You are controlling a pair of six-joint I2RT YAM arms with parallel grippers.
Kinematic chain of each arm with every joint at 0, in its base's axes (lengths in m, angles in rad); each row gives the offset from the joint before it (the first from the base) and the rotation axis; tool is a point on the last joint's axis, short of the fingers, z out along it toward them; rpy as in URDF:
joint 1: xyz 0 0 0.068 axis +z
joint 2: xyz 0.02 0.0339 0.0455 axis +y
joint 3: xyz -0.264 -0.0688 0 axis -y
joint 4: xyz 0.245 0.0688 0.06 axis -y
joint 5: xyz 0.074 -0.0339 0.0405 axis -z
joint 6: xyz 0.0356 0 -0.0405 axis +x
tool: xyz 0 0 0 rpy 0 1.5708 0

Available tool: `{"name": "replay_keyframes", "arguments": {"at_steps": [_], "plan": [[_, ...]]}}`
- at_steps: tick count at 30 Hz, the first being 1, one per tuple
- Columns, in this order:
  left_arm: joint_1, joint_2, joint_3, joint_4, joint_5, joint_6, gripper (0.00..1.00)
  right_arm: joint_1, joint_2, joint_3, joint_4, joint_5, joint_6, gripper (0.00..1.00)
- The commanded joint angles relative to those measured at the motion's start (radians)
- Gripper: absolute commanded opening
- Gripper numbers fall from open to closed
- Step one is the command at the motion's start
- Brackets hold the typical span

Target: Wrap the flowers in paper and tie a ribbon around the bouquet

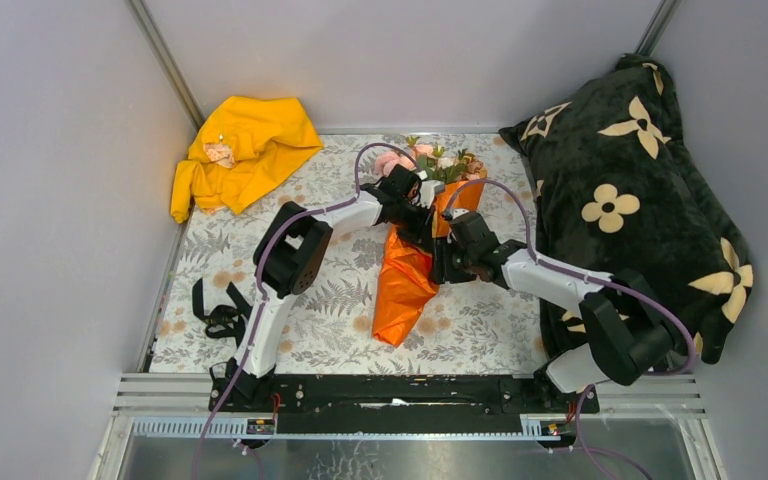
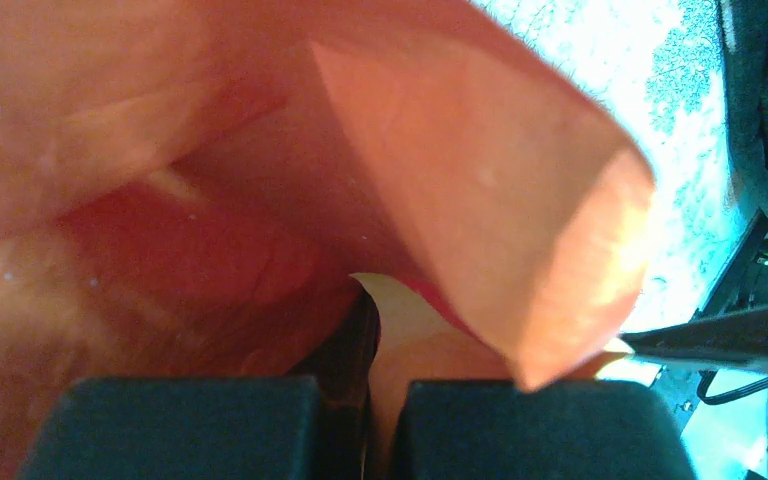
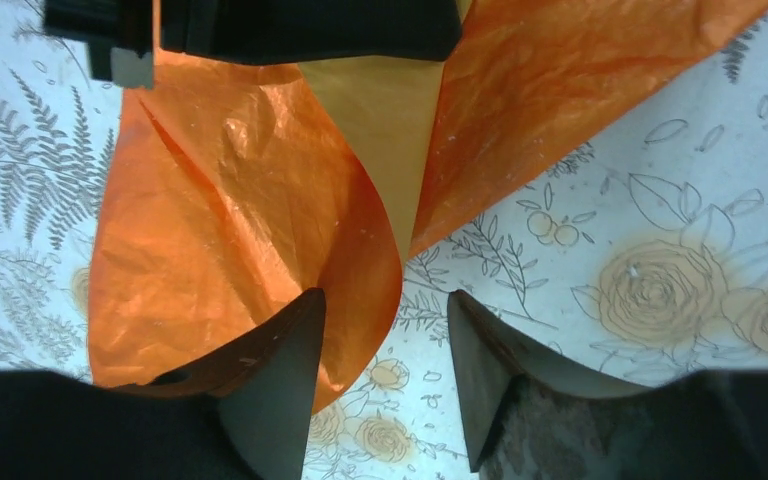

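Currently the left tool (image 2: 375,425) is pinched nearly closed on a fold of the orange paper (image 2: 480,200), while the right tool (image 3: 385,340) stands open with the sheet's edge against one finger; the bouquet (image 1: 405,290) lies mid-surface (image 1: 330,300), flowers (image 1: 430,160) at its 12 o'clock end, its tail toward 6 o'clock

Lab test cell, grey panel walls (image 1: 50,200)

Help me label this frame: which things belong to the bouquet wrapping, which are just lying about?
Job: bright orange wrapping paper; pale pink artificial roses with green leaves; black tangled strip, possibly ribbon.
Lying about: yellow cloth garment; black pillow with cream flower shapes.
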Motion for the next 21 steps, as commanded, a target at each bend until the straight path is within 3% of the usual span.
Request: {"name": "replay_keyframes", "arguments": {"at_steps": [1,4,6,10,13,18,21], "plan": [[0.0,-0.011,0.012,0.005,-0.06,0.032,0.07,0.008,0.063,0.057,0.087,-0.052,-0.035,0.45],[0.0,-0.022,0.024,-0.015,-0.061,0.043,0.13,0.007,0.086,0.053,0.09,-0.006,-0.002,0.14],[0.0,-0.043,0.051,-0.054,-0.059,0.066,0.27,0.006,0.084,0.037,0.073,0.058,0.027,0.0],[0.0,-0.162,0.084,-0.103,-0.056,0.142,0.62,-0.001,0.07,-0.019,0.105,0.079,0.072,0.0],[-0.001,-0.262,0.074,-0.143,-0.048,0.208,0.76,-0.007,0.072,-0.034,0.118,0.1,0.089,0.0],[-0.021,-0.453,-0.096,-0.176,-0.068,0.36,0.78,-0.019,0.072,-0.052,0.135,0.087,0.113,0.0],[-0.071,-0.529,-0.253,-0.172,-0.12,0.448,0.62,-0.033,0.075,-0.063,0.186,0.065,0.129,0.0]]}}
